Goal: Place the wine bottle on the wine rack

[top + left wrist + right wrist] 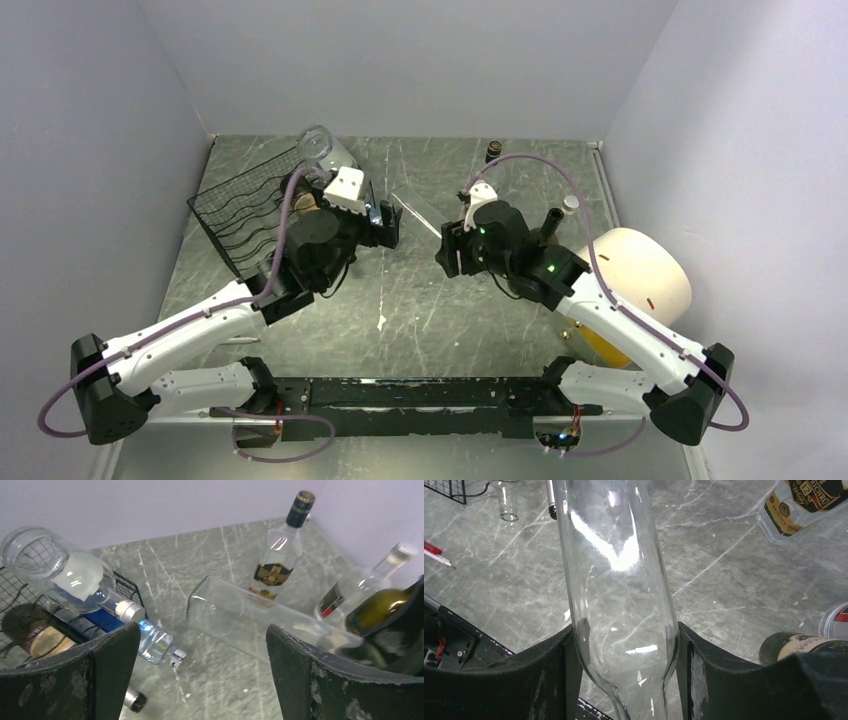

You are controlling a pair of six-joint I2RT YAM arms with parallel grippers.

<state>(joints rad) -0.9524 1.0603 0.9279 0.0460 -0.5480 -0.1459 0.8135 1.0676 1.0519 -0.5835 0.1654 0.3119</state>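
We find the wine rack at the table's far left, a spare bottle lying on its top and a second bottle inside it below. Just right of the rack sits the left claw. Facing it from the middle, the right claw clasps the wine bottle, base toward the rack. A lone bottle stands by the far edge. A pair of bottles sits behind the right arm, beside a round container.

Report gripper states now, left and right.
Left gripper: open, empty.
Right gripper: closed on the clear glass bottle.
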